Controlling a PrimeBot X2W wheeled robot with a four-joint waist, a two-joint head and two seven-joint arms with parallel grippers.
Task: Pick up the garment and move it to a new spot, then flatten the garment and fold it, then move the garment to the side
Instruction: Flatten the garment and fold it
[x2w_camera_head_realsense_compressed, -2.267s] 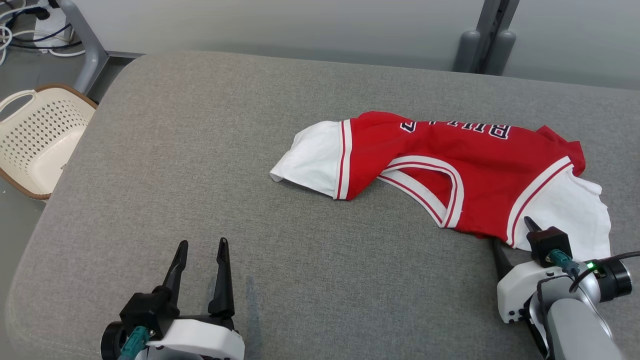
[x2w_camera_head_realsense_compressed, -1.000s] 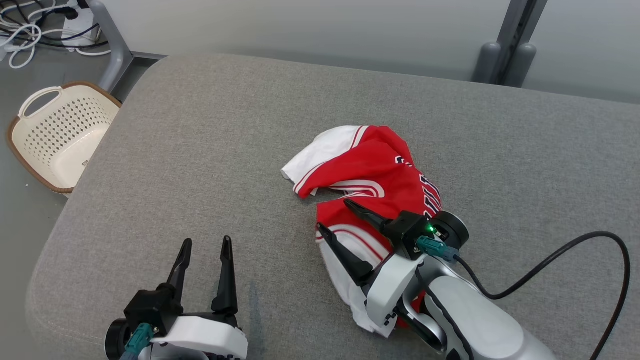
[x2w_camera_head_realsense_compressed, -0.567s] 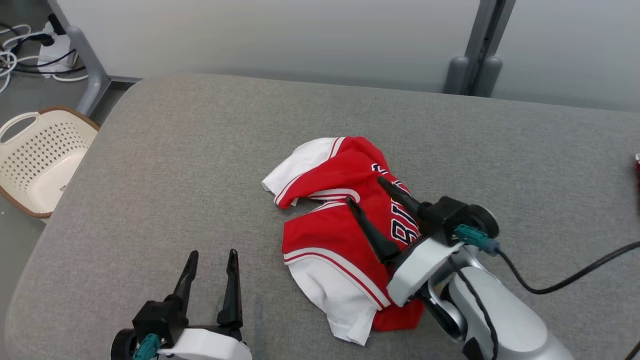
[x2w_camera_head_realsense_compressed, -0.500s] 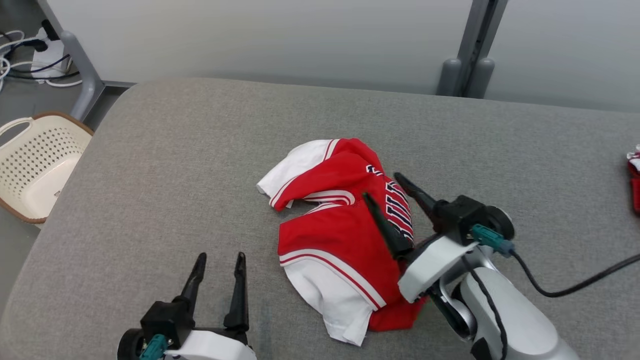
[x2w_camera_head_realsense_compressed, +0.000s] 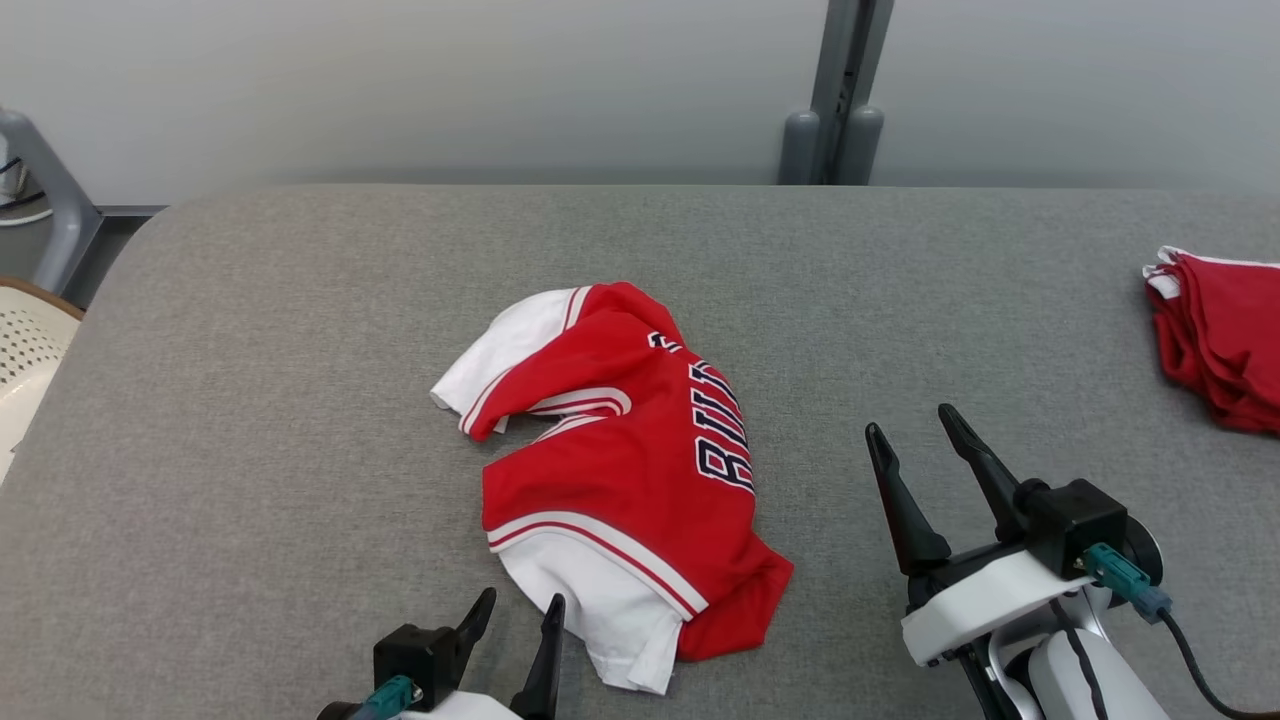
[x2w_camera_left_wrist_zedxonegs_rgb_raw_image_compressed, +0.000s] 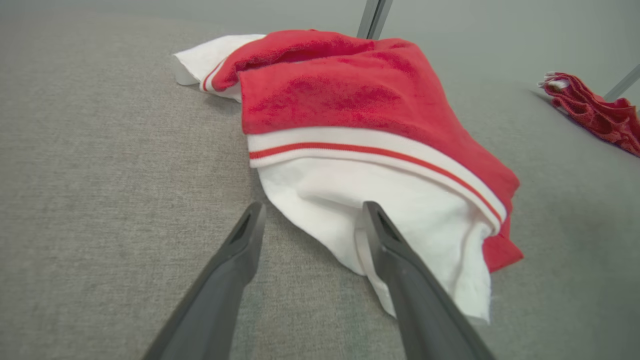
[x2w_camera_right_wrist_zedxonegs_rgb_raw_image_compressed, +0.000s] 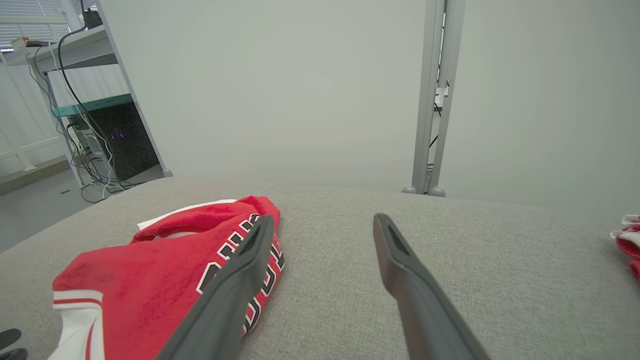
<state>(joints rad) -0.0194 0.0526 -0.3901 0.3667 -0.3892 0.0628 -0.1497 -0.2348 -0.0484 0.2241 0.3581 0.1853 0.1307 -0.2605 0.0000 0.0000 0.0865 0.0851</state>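
Right end effector (x2w_camera_head_realsense_compressed: 908, 420) stood spread, empty, right of garment (x2w_camera_head_realsense_compressed: 620, 470). Left end effector (x2w_camera_head_realsense_compressed: 522, 596), likewise spread and empty, pointed at near white hem (x2w_camera_head_realsense_compressed: 595, 612). Garment lay crumpled, centre of surface (x2w_camera_head_realsense_compressed: 300, 350). Step judged: flattening. Next move called for pinching hem corners, pulling apart.

The garment (x2w_camera_head_realsense_compressed: 620, 470) is laid centrally on the table (x2w_camera_head_realsense_compressed: 300, 300), the left gripper (x2w_camera_head_realsense_compressed: 522, 598) just before it and the right gripper (x2w_camera_head_realsense_compressed: 908, 420) to its right. A cloth pile (x2w_camera_head_realsense_compressed: 1220, 340) is placed at the right edge, a basket (x2w_camera_head_realsense_compressed: 20, 345) beyond the left.
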